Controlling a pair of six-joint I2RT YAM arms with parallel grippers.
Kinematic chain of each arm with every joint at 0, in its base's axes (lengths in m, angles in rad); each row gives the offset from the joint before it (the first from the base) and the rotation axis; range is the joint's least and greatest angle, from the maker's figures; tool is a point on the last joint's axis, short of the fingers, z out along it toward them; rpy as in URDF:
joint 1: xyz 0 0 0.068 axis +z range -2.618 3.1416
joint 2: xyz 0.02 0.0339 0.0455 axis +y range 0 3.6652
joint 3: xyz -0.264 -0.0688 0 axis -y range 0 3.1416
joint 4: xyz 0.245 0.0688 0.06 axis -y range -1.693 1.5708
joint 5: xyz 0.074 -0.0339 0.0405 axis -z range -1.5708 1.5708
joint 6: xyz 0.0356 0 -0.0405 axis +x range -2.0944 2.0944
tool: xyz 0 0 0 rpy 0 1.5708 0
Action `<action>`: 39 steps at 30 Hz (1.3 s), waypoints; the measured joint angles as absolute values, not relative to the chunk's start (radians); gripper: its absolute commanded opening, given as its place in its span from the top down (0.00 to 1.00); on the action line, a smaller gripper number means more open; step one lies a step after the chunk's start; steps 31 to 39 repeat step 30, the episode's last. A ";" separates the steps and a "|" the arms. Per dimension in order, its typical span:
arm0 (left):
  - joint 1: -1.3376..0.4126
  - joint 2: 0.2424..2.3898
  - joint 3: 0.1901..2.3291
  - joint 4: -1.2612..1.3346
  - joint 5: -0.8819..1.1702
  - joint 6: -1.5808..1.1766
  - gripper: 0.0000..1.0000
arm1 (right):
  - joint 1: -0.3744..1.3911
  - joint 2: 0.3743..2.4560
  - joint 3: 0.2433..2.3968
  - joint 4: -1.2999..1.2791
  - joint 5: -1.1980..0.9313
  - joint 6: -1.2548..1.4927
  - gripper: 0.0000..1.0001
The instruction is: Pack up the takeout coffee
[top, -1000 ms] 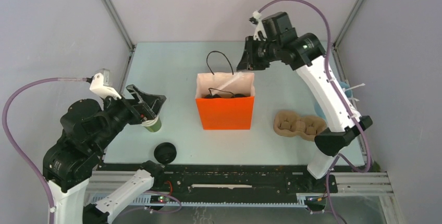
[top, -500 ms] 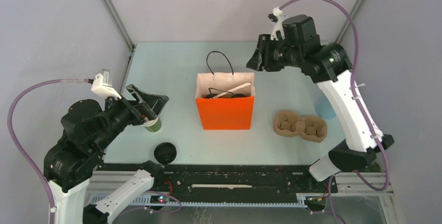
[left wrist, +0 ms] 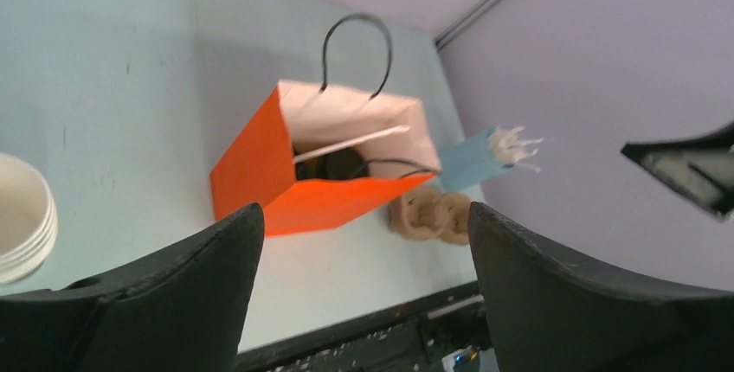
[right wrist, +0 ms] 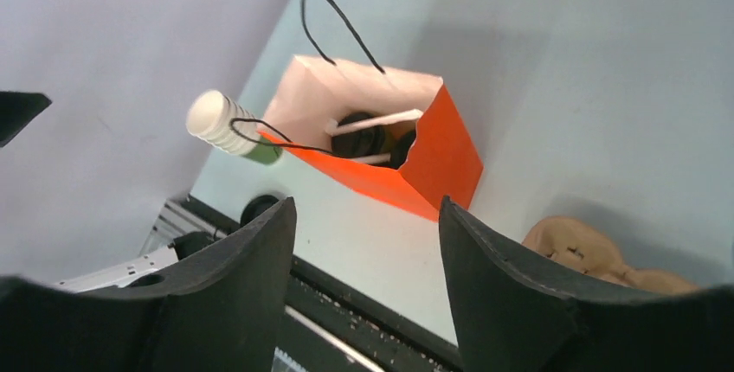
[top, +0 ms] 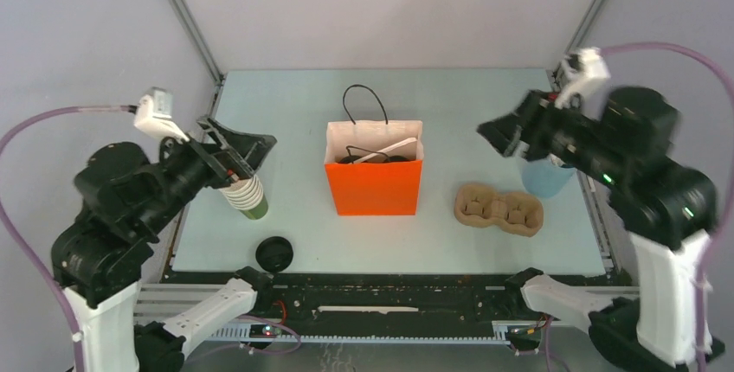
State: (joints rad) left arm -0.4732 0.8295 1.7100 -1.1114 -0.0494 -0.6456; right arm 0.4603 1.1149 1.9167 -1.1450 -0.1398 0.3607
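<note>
My right gripper (top: 499, 137) has swung back off the bag (top: 374, 189) to the right edge. My left gripper (top: 248, 149) has risen a little.
Top view: both sets of jaws are spread, with nothing in either.
Left wrist: the bag is upright, handles (left wrist: 355, 43) up.
Right wrist: the coffee cups (right wrist: 363, 140) sit inside the bag, black lids showing, white sticks (right wrist: 372, 119) across them.
This looks like a retreat after drop-off. I'd stay high and clear of the handles so the bag doesn't tip.

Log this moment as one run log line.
orange bag: upright, lidded cups inside | left gripper: open, empty, by cup stack | right gripper: open, empty | cup carrier: empty, right of bag
</note>
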 measured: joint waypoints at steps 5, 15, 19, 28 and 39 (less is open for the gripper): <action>-0.473 0.867 1.892 -1.109 -0.061 -0.624 0.06 | 0.428 0.939 1.958 -1.161 -0.139 0.324 0.18; -0.473 0.789 1.958 -1.042 -0.078 -0.582 0.00 | 0.426 0.768 2.067 -1.232 -0.078 0.309 0.00; -0.473 0.698 1.886 -1.016 -0.097 -0.537 0.00 | 0.426 0.713 2.059 -1.263 -0.045 0.320 0.01; -0.474 0.672 1.924 -0.980 -0.110 -0.432 0.00 | 0.390 0.682 2.046 -1.240 0.004 0.313 0.00; -0.474 0.672 1.916 -0.968 -0.109 -0.420 0.00 | 0.372 0.669 2.031 -1.231 -0.002 0.303 0.00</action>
